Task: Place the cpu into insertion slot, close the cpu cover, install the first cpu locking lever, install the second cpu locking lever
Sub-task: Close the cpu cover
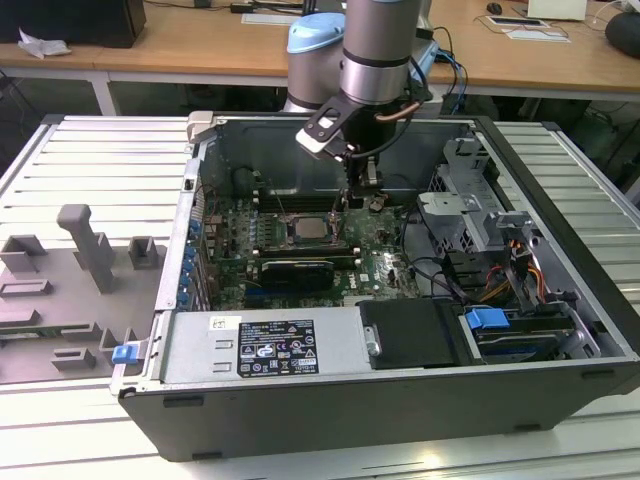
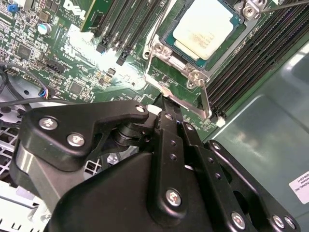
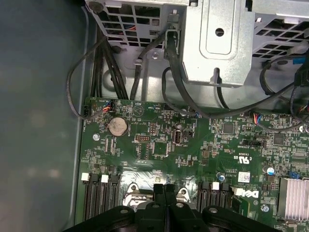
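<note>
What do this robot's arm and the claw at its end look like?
The arm is a thick silver-grey tube with pale blue joint caps and a black band; blue and copper-coloured cables run beside it. Its gripper is black metal links joined by shiny silver screws.

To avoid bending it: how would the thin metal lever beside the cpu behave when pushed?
The lever is a slim bare metal rod, so probably light and springy. Its smooth shiny surface may let it slip sideways under a push.
</note>
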You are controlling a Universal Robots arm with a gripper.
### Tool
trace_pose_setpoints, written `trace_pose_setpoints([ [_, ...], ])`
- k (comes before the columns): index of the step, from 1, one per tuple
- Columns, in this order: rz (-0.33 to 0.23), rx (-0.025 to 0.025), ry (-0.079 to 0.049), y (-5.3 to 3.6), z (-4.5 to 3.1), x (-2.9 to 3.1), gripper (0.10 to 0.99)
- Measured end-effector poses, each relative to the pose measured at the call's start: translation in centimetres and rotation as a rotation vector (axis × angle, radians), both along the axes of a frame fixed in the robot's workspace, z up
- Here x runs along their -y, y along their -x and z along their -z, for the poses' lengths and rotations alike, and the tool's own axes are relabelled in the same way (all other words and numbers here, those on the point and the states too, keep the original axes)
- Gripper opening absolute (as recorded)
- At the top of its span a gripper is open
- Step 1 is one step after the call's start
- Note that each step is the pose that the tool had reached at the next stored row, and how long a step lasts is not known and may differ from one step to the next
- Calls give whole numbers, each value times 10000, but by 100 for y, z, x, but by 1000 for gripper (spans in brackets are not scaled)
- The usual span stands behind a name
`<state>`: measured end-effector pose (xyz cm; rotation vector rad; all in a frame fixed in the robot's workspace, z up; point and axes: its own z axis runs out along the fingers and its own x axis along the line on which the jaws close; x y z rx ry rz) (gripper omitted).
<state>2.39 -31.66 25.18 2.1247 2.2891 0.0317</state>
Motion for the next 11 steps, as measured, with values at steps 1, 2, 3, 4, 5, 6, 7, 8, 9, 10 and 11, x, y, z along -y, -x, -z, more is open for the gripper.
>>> trace_pose_setpoints([
  [1, 0, 0, 0, 3, 0, 0, 106],
  [2, 0, 0, 0, 5, 0, 0, 106],
  [3, 0, 0, 0, 8, 0, 0, 106],
  [4, -1, 0, 0, 13, 0, 0, 106],
  [5, -1, 0, 0, 19, 0, 0, 106],
  [6, 0, 0, 0, 23, 0, 0, 106],
  [7, 0, 0, 0, 25, 0, 0, 106],
  [8, 0, 0, 0, 29, 0, 0, 106],
  [9, 0, 0, 0, 34, 0, 0, 106],
  [10, 0, 0, 0, 38, 0, 0, 106],
  [11, 0, 0, 0, 44, 0, 0, 106],
])
